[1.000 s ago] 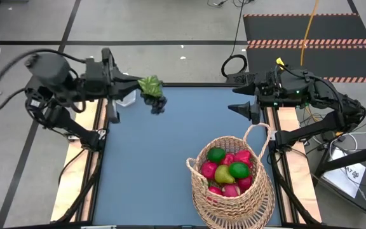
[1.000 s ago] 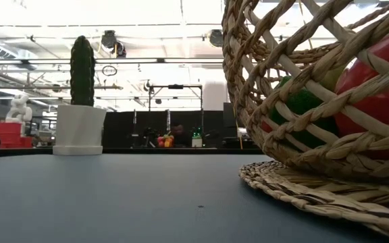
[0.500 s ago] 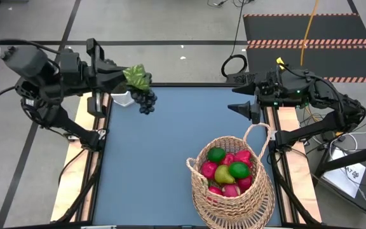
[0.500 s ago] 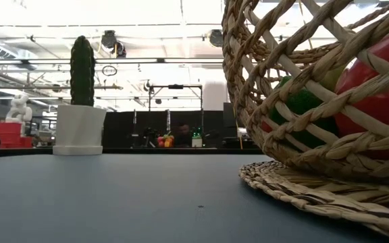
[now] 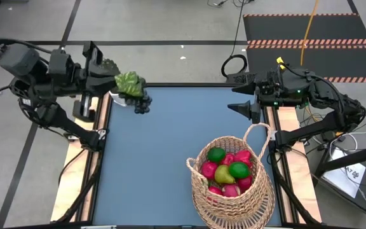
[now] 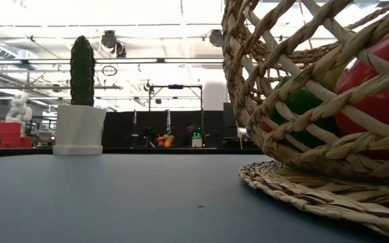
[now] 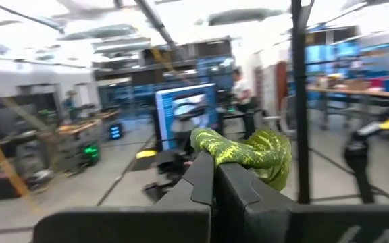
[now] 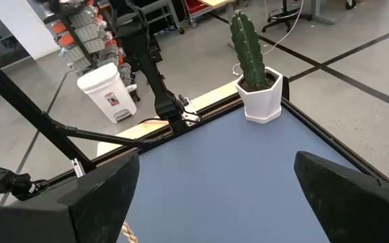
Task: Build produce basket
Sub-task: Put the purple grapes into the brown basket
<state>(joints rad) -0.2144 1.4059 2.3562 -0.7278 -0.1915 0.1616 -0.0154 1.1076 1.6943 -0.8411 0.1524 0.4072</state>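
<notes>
- The left gripper (image 5: 110,81) is up at about ten o'clock on the table, over the far left corner, its fingers pinched fully together on the green leaf (image 5: 128,81) of a grape bunch (image 5: 140,104).
- The dark grapes hang below the leaf, above the blue table (image 5: 151,152) near its far edge.
- In the left wrist view the leaf (image 7: 248,150) sticks out past the two closed fingers (image 7: 204,182), with the room behind it blurred.
- The basket (image 5: 230,191) stands at about five o'clock, near the front right of the table, its handle (image 5: 256,137) arching over the far side.
- Inside the basket lie two limes (image 5: 216,154), a yellow-green pear (image 5: 224,173) and several pink and red fruits (image 5: 209,169).
- In the low view the basket's woven wall (image 6: 302,115) fills the right side, with a red fruit (image 6: 377,74) and a green one (image 6: 302,101) showing through the weave.
- The right gripper (image 5: 245,97) waits at about two o'clock over the far right corner, jaws spread wide and holding nothing.
- A cactus (image 8: 247,42) in a white pot (image 8: 262,101) stands at the far left corner of the table.
</notes>
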